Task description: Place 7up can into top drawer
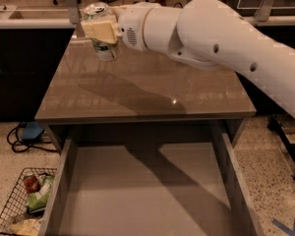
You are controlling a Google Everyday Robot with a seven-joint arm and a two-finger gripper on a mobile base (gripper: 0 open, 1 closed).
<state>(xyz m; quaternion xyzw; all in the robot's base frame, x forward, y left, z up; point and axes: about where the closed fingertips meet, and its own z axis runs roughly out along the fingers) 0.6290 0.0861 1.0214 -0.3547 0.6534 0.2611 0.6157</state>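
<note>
The 7up can (103,43) is white and green with a silver top. It is held upright above the far left part of the tabletop (152,87). My gripper (101,29) is shut on the can, with a cream finger pad (100,30) across its front. My white arm reaches in from the right. The top drawer (147,186) stands pulled open below the table's front edge, with nothing in it.
A wire basket (24,200) with packets and a bottle sits on the floor at lower left. A blue object and cables (27,132) lie by the table's left leg. A counter and chairs stand behind the table.
</note>
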